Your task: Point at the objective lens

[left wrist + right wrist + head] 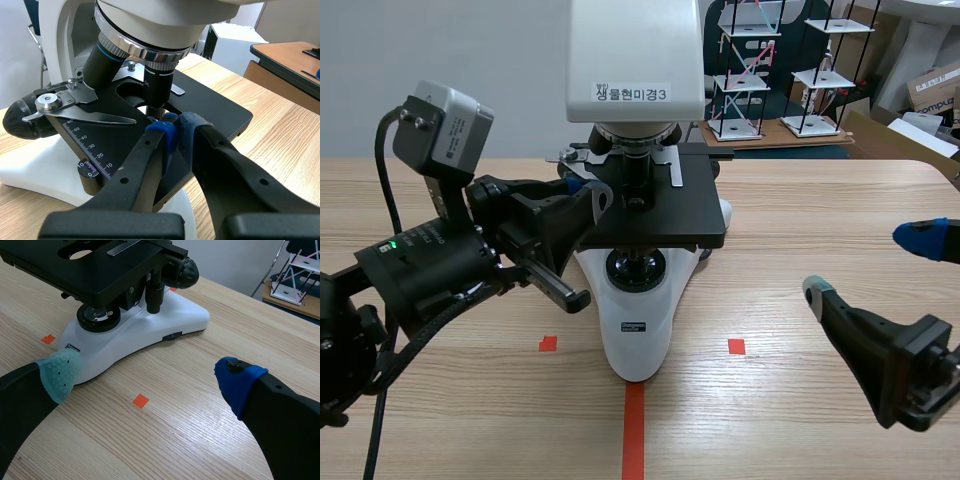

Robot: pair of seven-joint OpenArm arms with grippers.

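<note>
A white microscope [638, 330] stood on the wooden desk [800, 200], its black stage [220, 112] spread out above the base. The left pincer [172, 127] lay over that stage with its 2 fingers pressed together, blue pads meeting and nothing held between them. The tips sat just under the objective lens [159, 82], the slim black barrel aimed straight down at the stage opening. Whether the pads actually touched the lens could not be told. A 2nd, thicker objective [102, 60] angled away beside it on the same turret, and a metal slide clip [75, 107] lay on the stage next to a white ruled scale [97, 160].

The right pincer [145, 377] hung over the desk near the microscope's base, well apart from the lens. Its fingers were spread wide, 1 grey-green pad [60, 372] and 1 blue pad [237, 382] showing, with nothing between them. Behind the desk stood stacked frame models [750, 70].
</note>
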